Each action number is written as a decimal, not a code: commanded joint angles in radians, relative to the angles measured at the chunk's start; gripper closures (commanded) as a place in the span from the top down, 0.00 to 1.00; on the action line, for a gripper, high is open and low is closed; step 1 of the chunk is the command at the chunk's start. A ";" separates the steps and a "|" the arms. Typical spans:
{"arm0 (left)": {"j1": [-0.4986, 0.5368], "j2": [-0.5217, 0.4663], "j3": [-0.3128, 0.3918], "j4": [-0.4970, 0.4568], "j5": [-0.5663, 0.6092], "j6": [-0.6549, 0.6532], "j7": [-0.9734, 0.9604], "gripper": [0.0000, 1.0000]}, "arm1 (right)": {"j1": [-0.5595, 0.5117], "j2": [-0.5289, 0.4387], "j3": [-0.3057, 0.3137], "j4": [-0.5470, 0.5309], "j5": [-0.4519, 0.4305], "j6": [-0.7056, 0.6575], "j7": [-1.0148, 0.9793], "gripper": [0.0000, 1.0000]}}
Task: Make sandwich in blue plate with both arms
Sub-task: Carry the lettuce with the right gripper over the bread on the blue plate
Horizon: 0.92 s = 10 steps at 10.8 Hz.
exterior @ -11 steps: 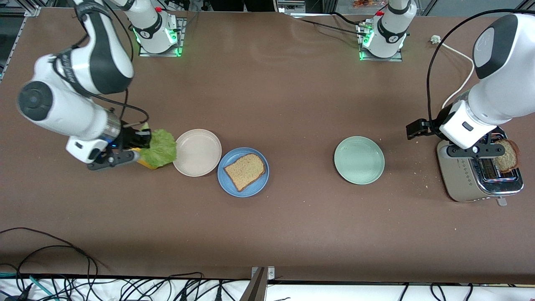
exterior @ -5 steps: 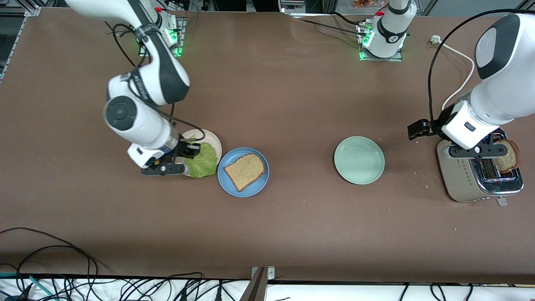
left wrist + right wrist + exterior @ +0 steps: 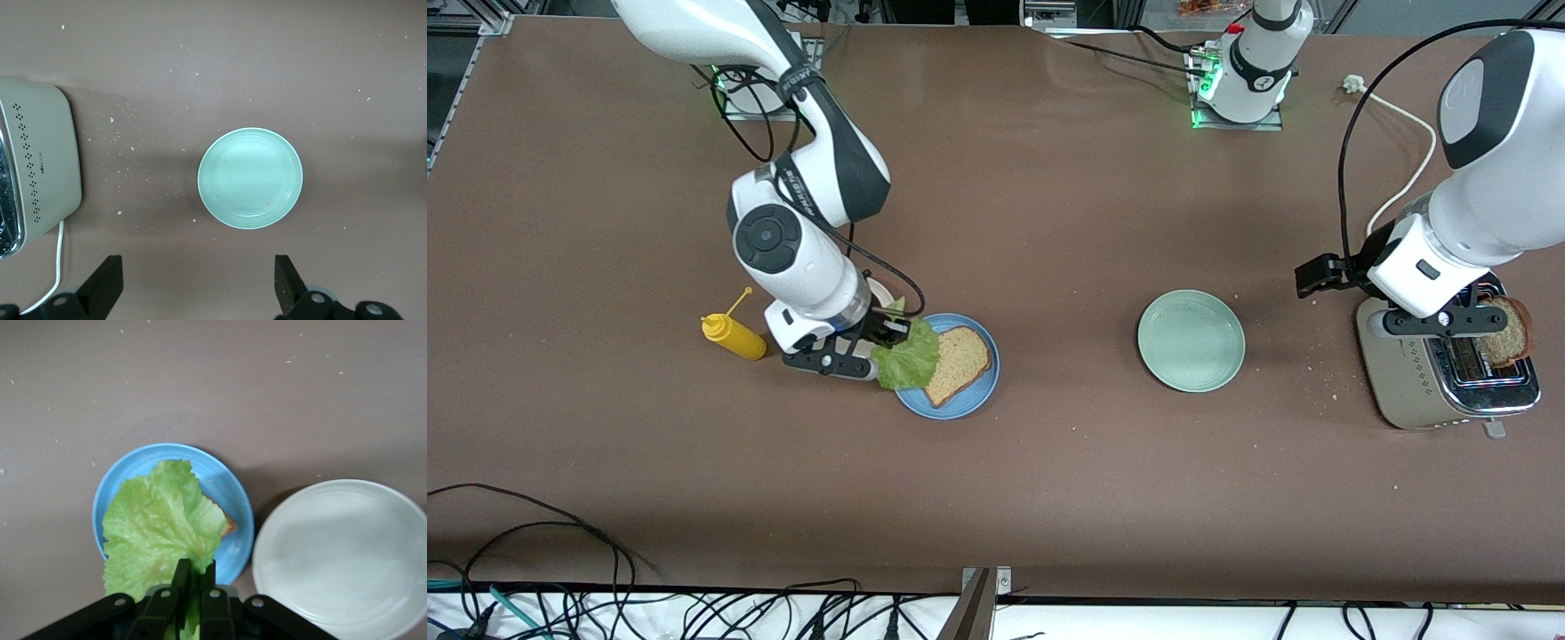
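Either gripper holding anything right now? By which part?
Right gripper is shut on the lettuce leaf, pinched at one edge, over the blue plate. Left gripper is open, empty.

A round mint-green plate sits on the brown table. Near it is a silver toaster with rows of little dots — a white cord runs from it. Tiny crumbs lie around. The left gripper's two black fingers stand wide apart — nothing between them.
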 commanded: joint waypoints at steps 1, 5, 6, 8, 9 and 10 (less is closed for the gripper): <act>0.004 0.002 0.001 0.009 -0.018 0.000 0.000 1.00 | 0.054 0.129 -0.012 0.132 -0.007 0.054 0.155 0.00; 0.004 0.004 -0.001 0.009 -0.016 0.000 0.000 1.00 | 0.084 0.200 -0.010 0.131 -0.096 0.122 0.207 0.00; 0.004 0.002 -0.001 0.009 -0.016 0.000 0.000 1.00 | 0.090 0.209 -0.010 0.111 -0.104 0.155 0.206 0.00; 0.004 0.004 0.001 0.009 -0.016 0.000 0.000 1.00 | 0.098 0.211 -0.010 0.078 -0.104 0.192 0.207 0.00; 0.003 0.004 0.001 0.009 -0.016 0.000 0.000 1.00 | 0.100 0.215 -0.010 0.078 -0.104 0.192 0.209 0.00; 0.004 0.002 0.001 0.009 -0.016 0.000 0.000 1.00 | 0.101 0.217 -0.010 0.074 -0.104 0.192 0.210 0.00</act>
